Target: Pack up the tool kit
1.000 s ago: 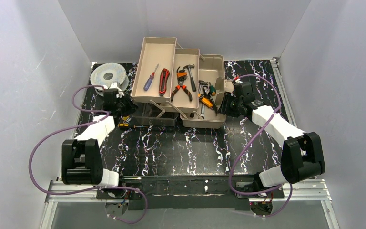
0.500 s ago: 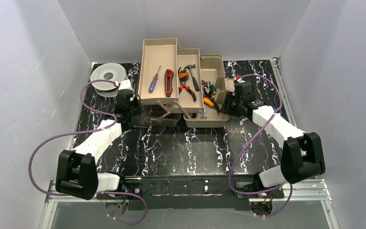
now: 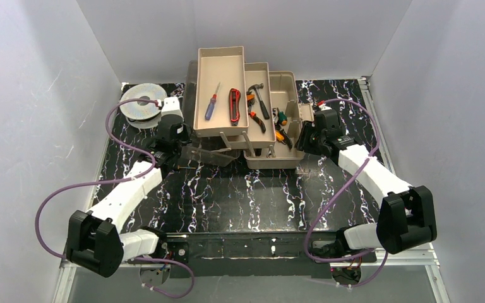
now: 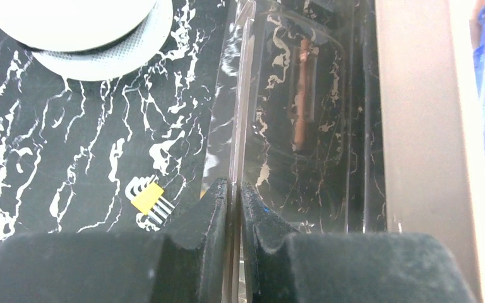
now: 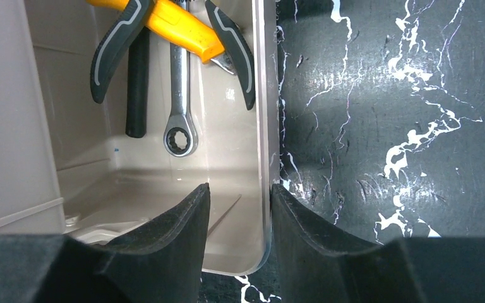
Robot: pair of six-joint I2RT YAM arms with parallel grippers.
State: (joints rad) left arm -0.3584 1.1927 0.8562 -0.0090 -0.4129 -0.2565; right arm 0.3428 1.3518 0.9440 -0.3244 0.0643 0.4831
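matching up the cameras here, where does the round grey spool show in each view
Top external: the spool lies at the far left, left of the toolbox.
Left wrist: top left corner, left of the translucent lid pinched by the left gripper.
Right wrist: not in it.
Shared landmark: the black marbled tabletop, in all three.

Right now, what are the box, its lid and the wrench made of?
The box is probably plastic: tan, smooth, slightly glossy, with moulded round corners. The lid looks like see-through brownish plastic, since the table marbling shows through it. The wrench is shiny silver metal, likely steel, and gleams with bright reflections.
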